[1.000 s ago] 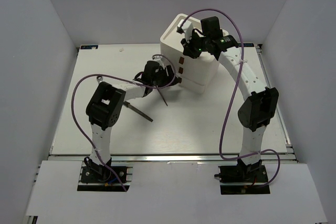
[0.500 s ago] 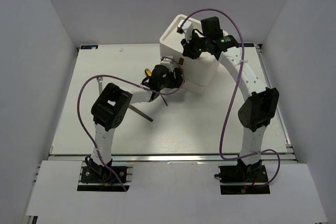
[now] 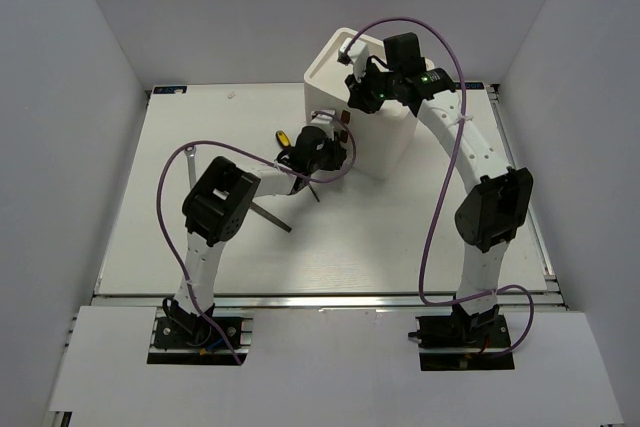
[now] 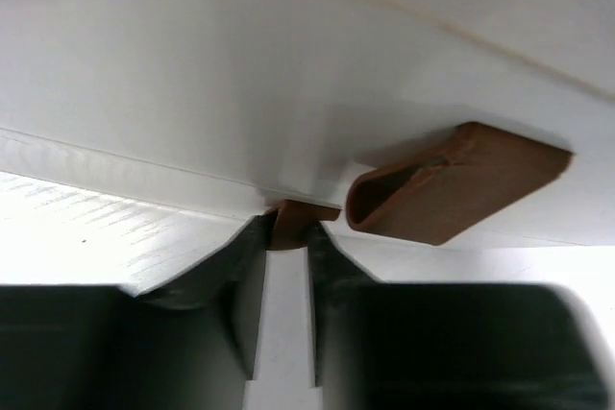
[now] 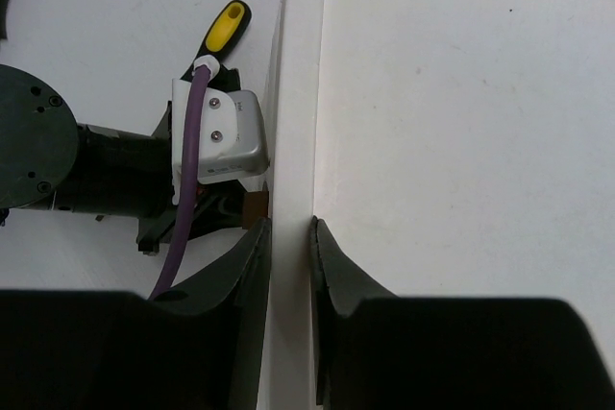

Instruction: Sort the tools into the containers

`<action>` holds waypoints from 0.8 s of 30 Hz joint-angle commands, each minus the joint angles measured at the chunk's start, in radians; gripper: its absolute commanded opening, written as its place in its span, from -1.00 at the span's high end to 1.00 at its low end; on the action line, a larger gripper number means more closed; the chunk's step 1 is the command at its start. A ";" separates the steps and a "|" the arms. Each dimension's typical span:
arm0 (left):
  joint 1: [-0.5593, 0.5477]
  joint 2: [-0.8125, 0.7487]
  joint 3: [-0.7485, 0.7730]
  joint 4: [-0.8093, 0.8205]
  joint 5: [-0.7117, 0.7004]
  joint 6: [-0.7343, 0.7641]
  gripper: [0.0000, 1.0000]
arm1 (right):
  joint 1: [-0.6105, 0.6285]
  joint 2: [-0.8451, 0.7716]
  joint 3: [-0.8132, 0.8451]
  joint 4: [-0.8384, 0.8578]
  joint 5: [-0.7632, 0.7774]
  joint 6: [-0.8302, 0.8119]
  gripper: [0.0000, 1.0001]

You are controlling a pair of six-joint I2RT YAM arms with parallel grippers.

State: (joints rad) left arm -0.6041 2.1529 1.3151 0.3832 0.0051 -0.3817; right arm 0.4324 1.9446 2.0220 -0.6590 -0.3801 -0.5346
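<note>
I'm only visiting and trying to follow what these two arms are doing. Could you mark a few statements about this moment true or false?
1. The right fingers clamp the rim of the white box. True.
2. The left fingers hold the yellow-handled screwdriver. False: it lies on the table beside the box, and they pinch a red-brown drawer tab.
3. A thin tool lies on the table by the left arm. True.
4. The arms' cables are blue. False: they are purple.
</note>
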 commanded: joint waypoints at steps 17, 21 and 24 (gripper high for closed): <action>-0.011 -0.313 -0.303 0.054 -0.021 0.050 1.00 | 0.025 -0.001 -0.051 -0.166 -0.002 0.058 0.64; -0.011 -0.369 -0.353 0.045 -0.017 0.055 0.94 | 0.025 0.001 -0.052 -0.166 0.004 0.053 0.58; -0.011 -0.380 -0.321 0.007 -0.014 0.049 0.59 | 0.023 -0.003 -0.051 -0.172 -0.002 0.041 0.28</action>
State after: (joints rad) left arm -0.6128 1.8507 0.9707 0.3981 -0.0044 -0.3393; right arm 0.4427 1.9366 2.0121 -0.6575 -0.3702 -0.5056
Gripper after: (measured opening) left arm 0.172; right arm 0.305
